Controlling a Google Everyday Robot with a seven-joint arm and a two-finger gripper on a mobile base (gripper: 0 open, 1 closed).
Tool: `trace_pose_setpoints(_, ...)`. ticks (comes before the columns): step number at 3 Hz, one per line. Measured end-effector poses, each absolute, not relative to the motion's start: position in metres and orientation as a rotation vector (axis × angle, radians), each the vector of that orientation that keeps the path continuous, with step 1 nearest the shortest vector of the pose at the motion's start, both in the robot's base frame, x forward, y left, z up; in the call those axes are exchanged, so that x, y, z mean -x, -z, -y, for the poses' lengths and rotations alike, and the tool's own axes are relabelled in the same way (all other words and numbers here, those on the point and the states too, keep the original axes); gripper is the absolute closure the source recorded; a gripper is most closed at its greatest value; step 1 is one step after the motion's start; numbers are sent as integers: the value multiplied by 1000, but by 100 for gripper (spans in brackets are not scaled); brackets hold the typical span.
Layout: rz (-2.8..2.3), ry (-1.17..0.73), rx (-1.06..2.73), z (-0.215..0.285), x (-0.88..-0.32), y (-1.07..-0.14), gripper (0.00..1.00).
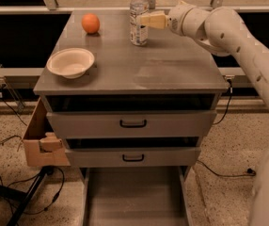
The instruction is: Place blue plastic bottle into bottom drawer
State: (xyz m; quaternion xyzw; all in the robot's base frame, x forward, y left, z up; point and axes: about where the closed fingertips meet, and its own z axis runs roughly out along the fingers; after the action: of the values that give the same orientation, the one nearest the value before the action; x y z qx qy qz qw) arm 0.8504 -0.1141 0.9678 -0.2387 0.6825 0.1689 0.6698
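The blue plastic bottle (pixel 138 17), clear with a white cap and a pale label, stands upright at the back middle of the grey cabinet top (pixel 172 65). My gripper (pixel 145 20) reaches in from the right at the height of the bottle's label, its tan fingers (pixel 154 20) overlapping the bottle's front in view. The bottom drawer (pixel 134 197), a long grey tray, is pulled out at the foot of the cabinet.
An orange (pixel 90 23) sits at the back left of the top and a white bowl (pixel 70 62) at the front left. Two drawers with black handles (pixel 133 123) sit slightly open. A cardboard box (pixel 39 142) stands at the cabinet's left, cables on the floor.
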Motion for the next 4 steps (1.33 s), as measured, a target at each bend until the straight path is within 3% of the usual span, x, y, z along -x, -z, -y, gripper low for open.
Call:
trace_pose_setpoints(3,-1538,-448,595,51,-894,-946,0)
trace_pose_setpoints(4,-1522,-494,592,31,-900,-940,14)
